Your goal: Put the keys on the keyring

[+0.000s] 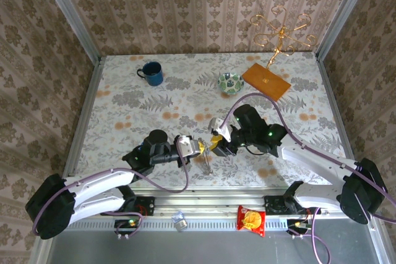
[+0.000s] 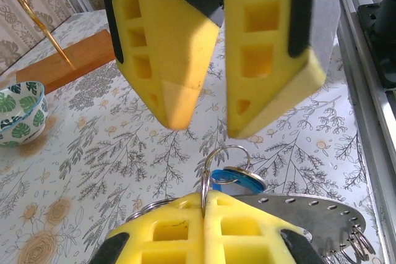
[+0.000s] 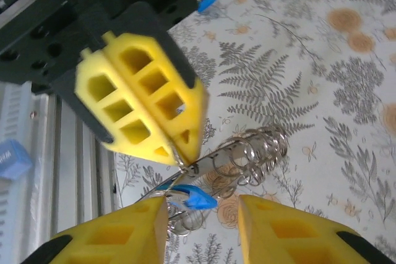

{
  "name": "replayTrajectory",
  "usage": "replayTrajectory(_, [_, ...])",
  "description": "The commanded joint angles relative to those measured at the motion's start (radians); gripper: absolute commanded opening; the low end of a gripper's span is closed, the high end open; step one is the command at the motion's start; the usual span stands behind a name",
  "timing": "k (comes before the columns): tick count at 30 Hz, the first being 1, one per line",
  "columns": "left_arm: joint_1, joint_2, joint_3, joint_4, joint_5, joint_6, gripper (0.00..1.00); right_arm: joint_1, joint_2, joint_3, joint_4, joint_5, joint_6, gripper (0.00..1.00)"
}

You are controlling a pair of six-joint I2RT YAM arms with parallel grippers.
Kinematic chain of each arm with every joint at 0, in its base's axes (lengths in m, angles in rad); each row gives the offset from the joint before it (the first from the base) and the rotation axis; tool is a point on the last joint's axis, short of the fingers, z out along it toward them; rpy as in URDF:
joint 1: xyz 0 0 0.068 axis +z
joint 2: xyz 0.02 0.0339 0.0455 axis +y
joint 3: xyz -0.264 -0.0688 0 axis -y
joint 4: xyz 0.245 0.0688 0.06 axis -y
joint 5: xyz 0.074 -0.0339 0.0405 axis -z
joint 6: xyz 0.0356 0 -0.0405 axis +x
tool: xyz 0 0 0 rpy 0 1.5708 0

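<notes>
One key (image 3: 198, 200) at risk: left end effector (image 2: 204, 197) clamped on keyring (image 2: 309, 214), right end effector (image 2: 210, 125) apart astride key, may knock it loose if closing misaligned.

Bright, even light; shadows on the tabletop (image 1: 124, 109) are faint and soft. In the left wrist view the left fingers (image 2: 192, 211) look soft and the tabletop washes pale toward its right edge. The right fingers (image 3: 124, 233) blur in their own view.
</notes>
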Motion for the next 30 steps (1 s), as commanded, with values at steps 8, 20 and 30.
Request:
replayTrajectory(8, [-0.009,0.008,-0.001,0.063,-0.044,-0.024,0.00,0.064,0.023,0.157,-0.185,0.124,0.544,0.36])
replayTrajectory(20, [-0.011,0.000,0.000,0.057,-0.048,-0.024,0.00,0.097,0.143,0.258,-0.287,0.131,0.530,0.29])
replayTrajectory(30, [-0.010,-0.001,-0.002,0.060,-0.049,-0.022,0.00,0.098,0.150,0.260,-0.280,0.112,0.519,0.21])
